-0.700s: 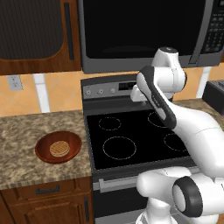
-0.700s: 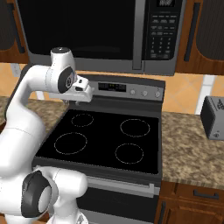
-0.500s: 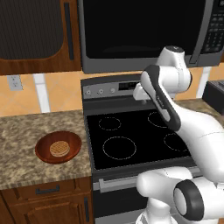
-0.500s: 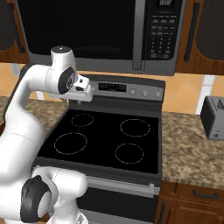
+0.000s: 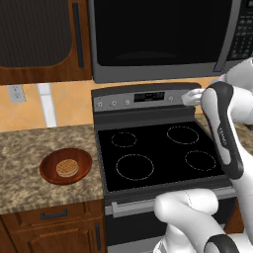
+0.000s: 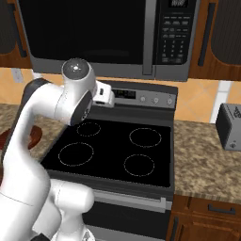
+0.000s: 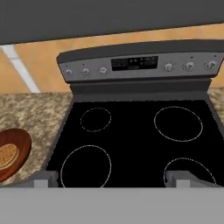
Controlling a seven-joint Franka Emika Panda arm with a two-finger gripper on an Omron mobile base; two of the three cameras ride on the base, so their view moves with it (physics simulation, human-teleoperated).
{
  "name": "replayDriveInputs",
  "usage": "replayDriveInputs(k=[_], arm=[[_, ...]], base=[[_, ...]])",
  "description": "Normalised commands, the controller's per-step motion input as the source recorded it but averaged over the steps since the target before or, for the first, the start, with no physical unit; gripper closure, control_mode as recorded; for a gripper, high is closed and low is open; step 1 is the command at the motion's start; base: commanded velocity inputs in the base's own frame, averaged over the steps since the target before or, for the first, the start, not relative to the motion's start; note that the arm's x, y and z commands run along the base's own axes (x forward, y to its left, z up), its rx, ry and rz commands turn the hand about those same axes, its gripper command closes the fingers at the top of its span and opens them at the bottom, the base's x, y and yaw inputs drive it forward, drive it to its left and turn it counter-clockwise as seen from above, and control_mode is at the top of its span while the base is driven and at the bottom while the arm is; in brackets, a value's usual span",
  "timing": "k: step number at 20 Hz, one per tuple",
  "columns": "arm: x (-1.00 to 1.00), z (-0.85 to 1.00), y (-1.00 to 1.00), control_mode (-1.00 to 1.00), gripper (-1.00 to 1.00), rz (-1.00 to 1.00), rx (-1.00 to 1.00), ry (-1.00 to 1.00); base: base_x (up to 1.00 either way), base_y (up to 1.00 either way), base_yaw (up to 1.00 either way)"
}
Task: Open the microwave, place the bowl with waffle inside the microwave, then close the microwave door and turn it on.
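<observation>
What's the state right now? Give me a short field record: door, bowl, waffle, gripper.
microwave door: shut, handle at its right edge
bowl: on the granite counter left of the stove, apart from it
waffle: lying in the bowl
gripper: open, holding nothing, above the stove's front edge
task progress: door not yet opened

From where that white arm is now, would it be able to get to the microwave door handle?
Probably yes. The door handle is in the open above the stove, nothing in front of it. The pincer stands open over the burners, holding nothing. The door is shut.
</observation>
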Motion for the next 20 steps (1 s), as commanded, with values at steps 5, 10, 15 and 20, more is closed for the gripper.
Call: replayDriveInputs(k=[5, 10, 15, 20], arm=[[-0.26, 0.48, -0.89, -1.00, -1.00, -0.07, 0.00, -0.26], [0.07, 0.63, -0.76, -1.00, -1.00, -0.11, 0.02, -0.09], [0.41, 0.59, -0.36, -1.00, -1.00, -0.12, 0.01, -0.01], [0.46, 0.38, -0.15, -1.00, -1.00, -0.12, 0.02, -0.02]], base=[[0.00, 0.00, 0.00], [0.00, 0.00, 0.00], [0.00, 0.00, 0.00], [0.00, 0.00, 0.00]])
